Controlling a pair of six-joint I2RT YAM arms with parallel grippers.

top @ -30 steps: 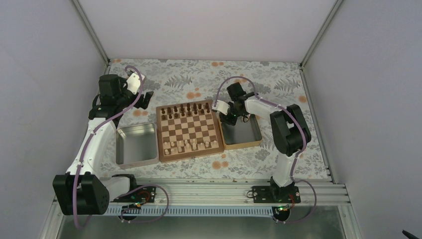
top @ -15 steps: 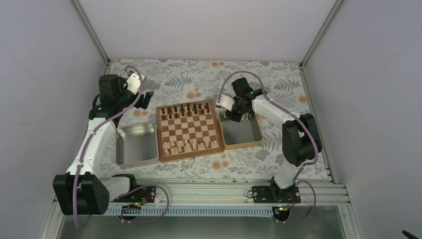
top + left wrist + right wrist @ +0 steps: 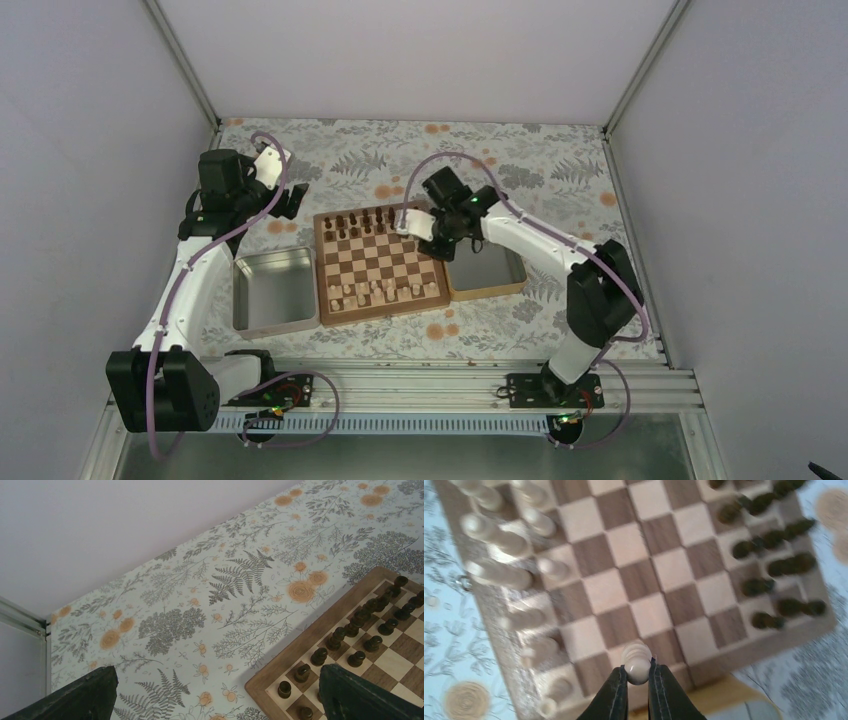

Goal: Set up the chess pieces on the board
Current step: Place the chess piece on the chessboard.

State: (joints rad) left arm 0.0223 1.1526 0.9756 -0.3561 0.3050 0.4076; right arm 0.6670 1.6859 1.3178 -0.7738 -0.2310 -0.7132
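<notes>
The board (image 3: 385,262) lies mid-table, with dark pieces (image 3: 365,222) along its far rows and several pale chess pieces (image 3: 375,292) along its near rows. My right gripper (image 3: 432,243) hovers over the middle of the board's right edge. In the right wrist view it (image 3: 637,674) is shut on a pale chess piece (image 3: 637,660), held by its round head above a dark square near the board's edge (image 3: 704,670). Other pale pieces (image 3: 499,535) blur at the left of that view. My left gripper (image 3: 290,200) hangs beyond the board's far left corner (image 3: 300,660), open and empty (image 3: 217,672).
A shiny metal tray (image 3: 270,290) sits against the board's left side. A wooden-rimmed tray (image 3: 490,275) sits against its right side, under the right arm. The floral cloth (image 3: 380,160) covers the table, and grey walls close in on three sides.
My right gripper has swung left from over the wooden-rimmed tray to above the middle of the board's right edge, carrying the pale piece. The left arm has not moved.
</notes>
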